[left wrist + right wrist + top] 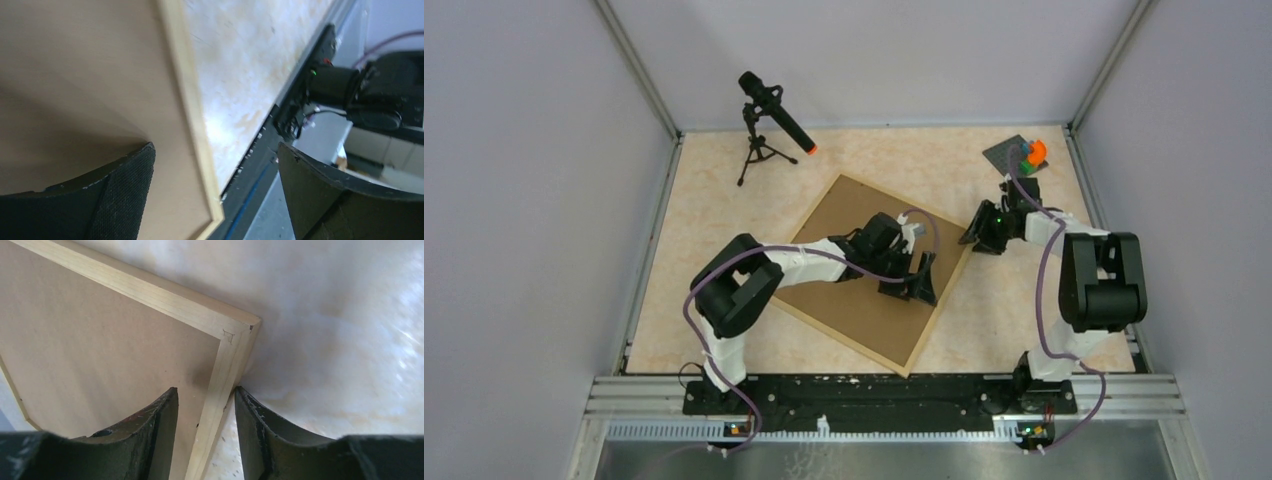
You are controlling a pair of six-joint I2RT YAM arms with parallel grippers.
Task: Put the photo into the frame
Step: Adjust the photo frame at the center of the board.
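Frame point(844, 341) first: it lies flat on the marbled table point(724, 200), turned at an angle near the middle of the overhead view, back side up, with the brown backing board point(874, 325) filling it edge to edge.

My left gripper point(916, 283) hangs over the right part of the board, just inside the frame's lower right rail. From its wrist camera I see both fingers spread wide, one over the board and the other out past the rail and over the table's near edge, with nothing between them.

My right gripper point(205, 392) is at the frame's right-hand corner. Its jaws stand about half apart, astride the light wood rail just below the mitred joint. The outer finger looks to be against the rail's outside face; a sliver of board shows between the inner finger and the rail. Whether it has a real grip on the wood I cannot tell.

A black telescope on a small tripod point(774, 112) stands in the upper left of the table. At the upper right corner, a dark pad with small coloured pieces point(1029, 152) sits well apart from the frame.
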